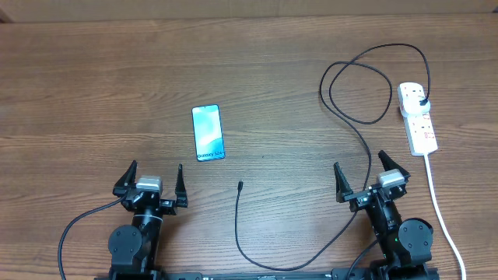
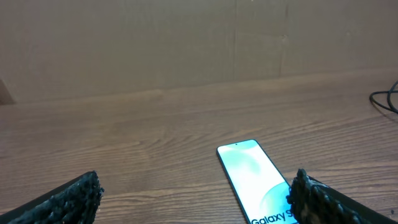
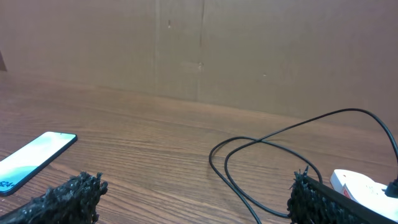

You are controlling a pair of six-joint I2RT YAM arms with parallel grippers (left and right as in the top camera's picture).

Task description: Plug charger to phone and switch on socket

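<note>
The phone [image 1: 208, 133] lies flat, screen up, at the table's middle left; it also shows in the left wrist view [image 2: 254, 178] and the right wrist view [image 3: 31, 159]. The charger cable [image 1: 354, 117] runs from its black plug [image 1: 421, 100] in the white socket strip [image 1: 418, 117] through loops to its connector tip [image 1: 240, 185] lying free below the phone. The cable's loops show in the right wrist view [image 3: 261, 155]. My left gripper [image 1: 152, 180] is open and empty, near the phone's bottom edge. My right gripper [image 1: 364, 173] is open and empty beside the cable.
The socket's white lead [image 1: 440, 210] runs down the right side past my right arm. A brown cardboard wall [image 2: 186, 43] stands behind the table's far edge.
</note>
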